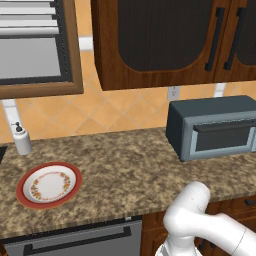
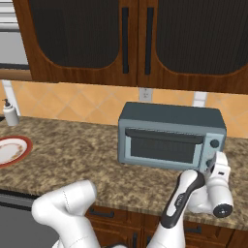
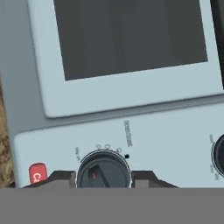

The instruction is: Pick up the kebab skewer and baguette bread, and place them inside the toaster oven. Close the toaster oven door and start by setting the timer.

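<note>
The toaster oven stands on the granite counter against the wall. The toaster oven door is up and shut, and its dark window shows nothing inside. The kebab skewer and baguette bread are hidden. My gripper is at the oven's control panel on the right of the door. In the hand view its fingertips flank a dark round dial and press on it from both sides.
A red button sits beside the dial, and a second dial is at the frame's edge. A red-rimmed plate and a soap dispenser stand at the left. Wooden cabinets hang overhead.
</note>
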